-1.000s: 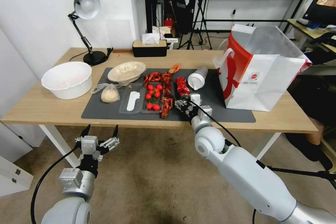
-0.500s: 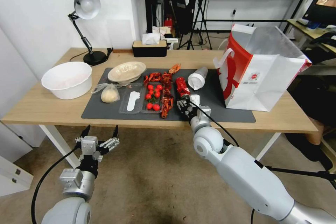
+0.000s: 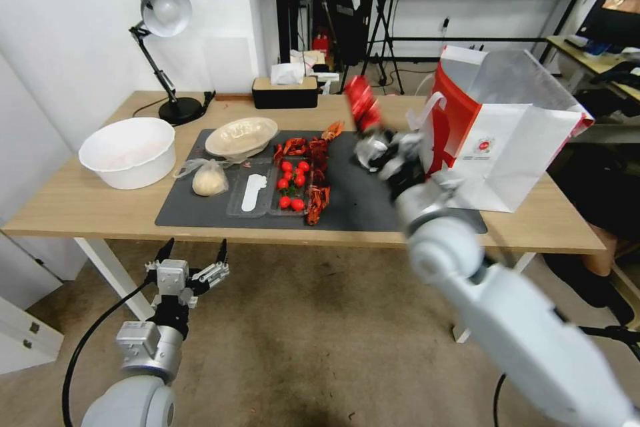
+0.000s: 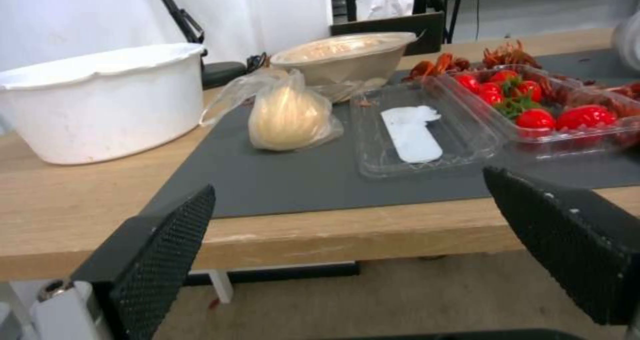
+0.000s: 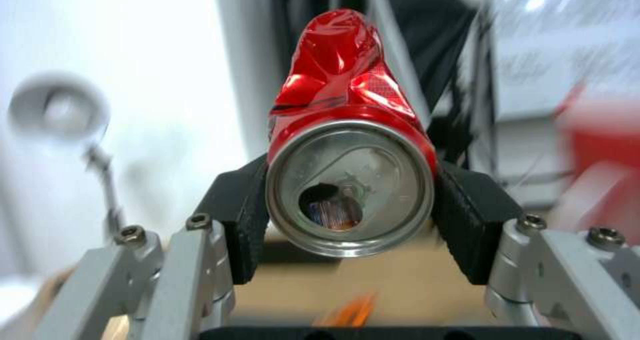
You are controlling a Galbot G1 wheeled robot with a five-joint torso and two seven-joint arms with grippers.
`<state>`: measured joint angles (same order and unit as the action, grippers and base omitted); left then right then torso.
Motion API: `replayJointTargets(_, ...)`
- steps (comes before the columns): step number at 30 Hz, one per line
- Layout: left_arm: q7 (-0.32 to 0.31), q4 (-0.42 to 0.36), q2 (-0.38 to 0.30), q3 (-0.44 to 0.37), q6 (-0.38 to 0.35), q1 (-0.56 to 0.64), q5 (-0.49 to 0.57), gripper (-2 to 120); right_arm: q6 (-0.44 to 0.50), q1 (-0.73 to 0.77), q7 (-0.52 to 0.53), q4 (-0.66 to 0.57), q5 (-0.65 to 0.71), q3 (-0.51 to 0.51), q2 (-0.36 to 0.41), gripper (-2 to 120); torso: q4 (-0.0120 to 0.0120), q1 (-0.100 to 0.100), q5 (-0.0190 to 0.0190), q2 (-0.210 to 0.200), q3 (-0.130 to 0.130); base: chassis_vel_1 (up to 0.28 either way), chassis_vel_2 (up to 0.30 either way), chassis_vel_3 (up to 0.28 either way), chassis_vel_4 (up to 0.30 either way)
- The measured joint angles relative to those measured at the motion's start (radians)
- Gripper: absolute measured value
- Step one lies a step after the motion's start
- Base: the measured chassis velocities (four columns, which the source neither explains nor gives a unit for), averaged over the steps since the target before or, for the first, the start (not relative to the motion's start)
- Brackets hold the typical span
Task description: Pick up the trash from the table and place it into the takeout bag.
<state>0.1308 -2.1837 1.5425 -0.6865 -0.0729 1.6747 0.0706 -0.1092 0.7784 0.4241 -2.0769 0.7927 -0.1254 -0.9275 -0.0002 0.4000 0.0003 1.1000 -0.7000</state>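
Gripping crushed red can (image 3: 362, 101) in right hand (image 3: 371, 140), crumpled end tilted up

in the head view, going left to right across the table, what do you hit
white tub → bagged pale lump → clear tray with white piece → tomato tray → crushed red can held in the right end effector → takeout bag

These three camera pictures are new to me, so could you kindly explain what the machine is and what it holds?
It is a wheeled two-armed robot. The head view looks down at the table. The right gripper, above the dark mat beside the takeout bag, grips a crushed red can; its wrist view shows the can between the black fingers. The left gripper waits open below the table edge, and its wrist view faces a white tub, a bagged pale lump, a beige bowl and tomatoes.
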Motion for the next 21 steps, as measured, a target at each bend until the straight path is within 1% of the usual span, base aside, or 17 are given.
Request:
replayJointTargets(1, 0.0, 0.0, 0.0, 0.0, 0.0, 0.0, 0.0, 100, 0.0, 0.0, 0.0, 0.0, 0.0, 0.0, 0.0, 52, 0.0, 0.0, 0.0, 0.0, 0.0, 0.0, 0.0, 0.0, 0.0)
replayJointTargets(3, 0.001, -0.003, 0.003, 0.004, 0.001, 0.002, -0.005, 100, -0.032, -0.019, 0.063, -0.05, 0.078, -0.086, 0.073, 52, 0.0001, 0.0, -0.0001, 0.0, 0.0, 0.0, 0.0, 0.0, 0.0)
replayJointTargets(5, 0.001, -0.004, 0.003, 0.005, 0.001, 0.002, -0.006, 100, -0.039, -0.021, 0.077, -0.055, 0.088, -0.102, 0.084, 52, 0.0002, 0.0, -0.0003, 0.0, 0.0, 0.0, 0.0, 0.0, 0.0)
replayJointTargets(6, 0.001, -0.006, 0.004, 0.009, 0.002, 0.003, -0.009, 100, -0.064, -0.027, 0.109, -0.059, 0.104, -0.14, 0.106, 52, 0.0001, 0.0, -0.0002, 0.0, 0.0, 0.0, 0.0, 0.0, 0.0)
replayJointTargets(8, 0.002, -0.008, 0.006, 0.012, 0.002, 0.004, -0.013, 100, -0.107, -0.033, 0.163, -0.057, 0.116, -0.178, 0.121, 52, 0.0001, 0.0, 0.0, 0.0, 0.0, 0.0, 0.0, 0.0, 0.0)
replayJointTargets(9, 0.002, -0.009, 0.006, 0.014, 0.004, 0.005, -0.014, 100, -0.156, -0.034, 0.216, -0.047, 0.126, -0.199, 0.128, 52, 0.0001, 0.0, -0.0001, 0.0, 0.0, 0.0, 0.0, 0.0, 0.0)
replayJointTargets(10, 0.002, -0.009, 0.006, 0.014, 0.004, 0.005, -0.014, 100, -0.156, -0.034, 0.216, -0.047, 0.126, -0.199, 0.128, 52, 0.0001, 0.0, -0.0001, 0.0, 0.0, 0.0, 0.0, 0.0, 0.0)
replayJointTargets(13, 0.003, -0.013, 0.006, 0.015, 0.01, 0.009, -0.016, 100, -0.244, -0.027, 0.317, -0.023, 0.134, -0.223, 0.129, 52, 0.0002, 0.0, 0.0, 0.0, 0.0, 0.0, 0.0, 0.0, 0.0)
replayJointTargets(14, 0.003, -0.013, 0.006, 0.015, 0.01, 0.009, -0.016, 100, -0.244, -0.027, 0.317, -0.023, 0.134, -0.223, 0.129, 52, 0.0002, 0.0, 0.0, 0.0, 0.0, 0.0, 0.0, 0.0, 0.0)
replayJointTargets(17, 0.003, -0.015, 0.005, 0.015, 0.017, 0.015, -0.018, 100, -0.292, -0.025, 0.376, -0.007, 0.14, -0.226, 0.118, 52, 0.0003, 0.0, -0.0002, 0.0, 0.0, 0.0, 0.0, 0.0, 0.0)
replayJointTargets(21, 0.003, -0.016, 0.005, 0.015, 0.023, 0.02, -0.019, 100, -0.322, -0.031, 0.41, 0.007, 0.158, -0.226, 0.108, 52, 0.0003, 0.0, -0.0002, 0.0, 0.0, 0.0, 0.0, 0.0, 0.0)
